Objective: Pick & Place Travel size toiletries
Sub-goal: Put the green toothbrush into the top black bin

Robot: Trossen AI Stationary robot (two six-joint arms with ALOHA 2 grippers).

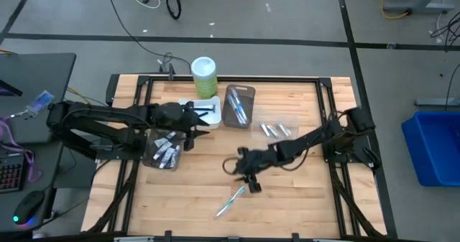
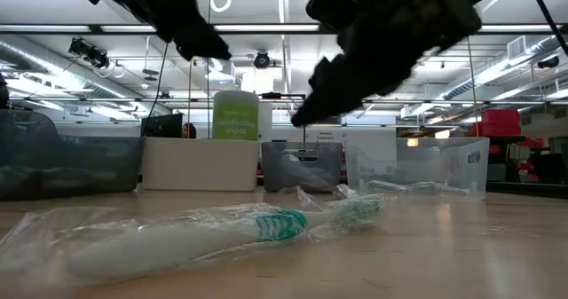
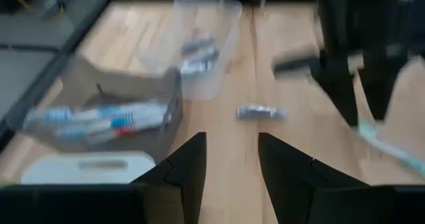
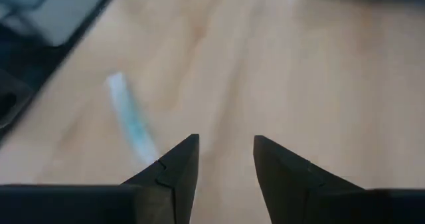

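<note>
Right gripper [image 1: 248,182] hangs open and empty just above the plastic-wrapped white-and-teal toothbrush [image 1: 231,200] lying near the table's front edge; left gripper [image 1: 192,131] is open too, holding nothing, over the trays.

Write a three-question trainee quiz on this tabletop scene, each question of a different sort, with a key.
1. True or false: the wrapped toothbrush lies inside the clear tray.
2. Which gripper hangs nearest that toothbrush? A. left gripper B. right gripper
3. Fill in: the green canister stands at the table's ____ edge, as seen from above.

Key
1. False: it lies on the bare wooden table, apart from every tray.
2. B: the right gripper is above the table just beyond the toothbrush, fingers apart and holding nothing; the left gripper, also open and empty, is over by the trays on the left.
3. Far.
</note>
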